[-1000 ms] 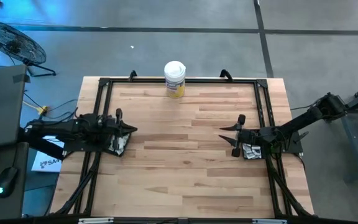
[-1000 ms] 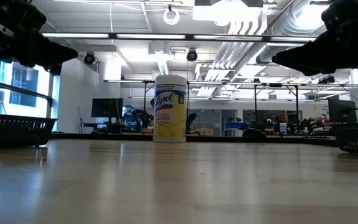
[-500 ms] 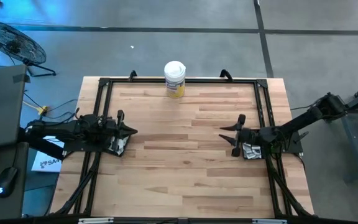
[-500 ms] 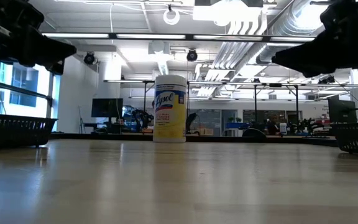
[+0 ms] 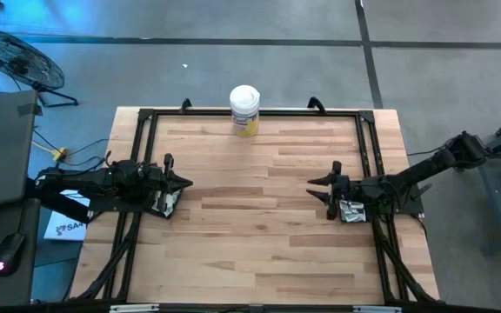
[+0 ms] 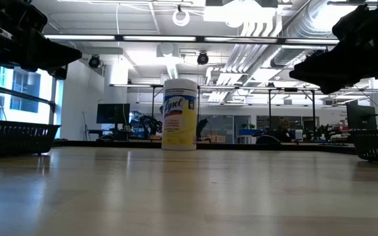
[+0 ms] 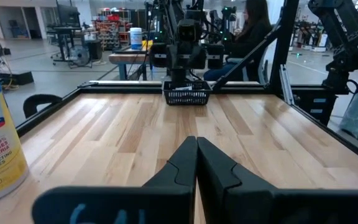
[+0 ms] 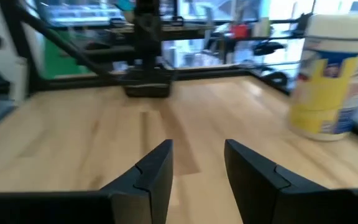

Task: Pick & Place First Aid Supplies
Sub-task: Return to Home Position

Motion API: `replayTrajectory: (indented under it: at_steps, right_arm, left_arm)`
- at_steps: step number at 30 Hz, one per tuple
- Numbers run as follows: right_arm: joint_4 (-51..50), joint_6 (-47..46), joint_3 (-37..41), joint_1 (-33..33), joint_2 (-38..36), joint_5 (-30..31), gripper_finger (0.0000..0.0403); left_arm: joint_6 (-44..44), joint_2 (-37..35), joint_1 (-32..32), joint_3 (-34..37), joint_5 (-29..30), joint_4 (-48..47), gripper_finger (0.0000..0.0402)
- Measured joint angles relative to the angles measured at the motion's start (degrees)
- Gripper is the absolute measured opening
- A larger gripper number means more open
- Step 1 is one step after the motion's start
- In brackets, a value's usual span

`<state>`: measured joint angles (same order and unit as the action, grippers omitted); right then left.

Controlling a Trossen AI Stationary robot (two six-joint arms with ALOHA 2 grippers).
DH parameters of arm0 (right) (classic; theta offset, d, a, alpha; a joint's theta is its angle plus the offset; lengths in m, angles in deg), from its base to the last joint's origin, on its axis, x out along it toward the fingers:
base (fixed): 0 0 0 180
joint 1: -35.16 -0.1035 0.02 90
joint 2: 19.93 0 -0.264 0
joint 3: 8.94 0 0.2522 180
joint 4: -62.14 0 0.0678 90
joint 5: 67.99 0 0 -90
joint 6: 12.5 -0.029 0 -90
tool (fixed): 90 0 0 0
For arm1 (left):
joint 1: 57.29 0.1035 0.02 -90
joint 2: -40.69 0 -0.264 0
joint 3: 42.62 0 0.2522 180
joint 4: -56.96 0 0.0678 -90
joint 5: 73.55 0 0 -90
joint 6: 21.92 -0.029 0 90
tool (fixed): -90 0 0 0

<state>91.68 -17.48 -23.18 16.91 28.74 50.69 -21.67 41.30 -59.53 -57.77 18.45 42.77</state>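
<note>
Packets (image 5: pixel 351 211) — piled in both baskets (image 6: pixel 12 137), axes untellable

Canister (image 5: pixel 244 109) far-centre; left basket (image 6: pixel 15 136), right basket (image 6: pixel 376 144) table (image 5: pixel 250 235) sides.

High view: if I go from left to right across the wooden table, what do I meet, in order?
Left arm → white-lidded canister, standing at the far edge → right arm.
</note>
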Motion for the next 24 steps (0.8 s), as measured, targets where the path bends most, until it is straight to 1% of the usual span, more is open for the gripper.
replayTrajectory:
  at_steps: [4, 6, 9, 12, 13, 14, 16, 18, 21, 24]
  right_arm:
    - [0.2, -0.3, 0.0, 0.3, 0.0, -4.4, 0.0138]
    - [0.2, 1.0, 0.0, 0.3, 0.0, -4.8, 0.0138]
    - [0.6, 2.0, 0.0, 0.3, -0.2, -3.4, 0.0138]
    - [-0.3, -4.5, 0.0, 0.3, -1.6, 2.8, 0.0138]
    - [-1.5, -5.2, 0.0, 0.4, -2.6, 3.9, 0.0138]
    - [-3.1, -5.0, 0.0, 0.8, -3.8, 3.6, 0.0138]
    - [-7.9, -3.8, 0.0, 2.0, -7.4, 1.0, 0.0138]
    - [-13.1, -3.7, 0.0, 3.6, -12.5, -0.2, 0.0138]
    - [-21.6, -2.3, 0.0, 5.6, -22.3, -2.5, 0.0138]
    - [-30.4, -1.2, 0.0, 8.4, -32.3, -8.3, 0.0138]
  left_arm:
    - [0.0, 0.0, 0.0, 0.0, 0.0, -0.1, 0.0001]
    - [0.0, 0.0, 0.0, 0.0, 0.0, 0.0, 0.0001]
    - [0.0, 0.0, 0.0, 0.0, 0.0, 0.2, 0.0001]
    - [0.0, 0.0, 0.0, 0.0, 0.0, 0.2, 0.0001]
    - [0.0, 0.0, 0.0, 0.0, 0.0, 0.2, 0.0001]
    - [0.0, 0.0, 0.0, 0.0, 0.1, 0.2, 0.0001]
    - [0.0, 0.0, 0.0, 0.0, 0.1, 0.2, 0.0001]
    - [0.0, 0.0, 0.0, 0.0, 0.1, 0.3, 0.0001]
    - [0.0, 0.0, 0.0, 0.0, 0.1, 0.3, 0.0001]
    - [0.0, 0.0, 0.0, 0.0, 0.1, 0.3, 0.0001]
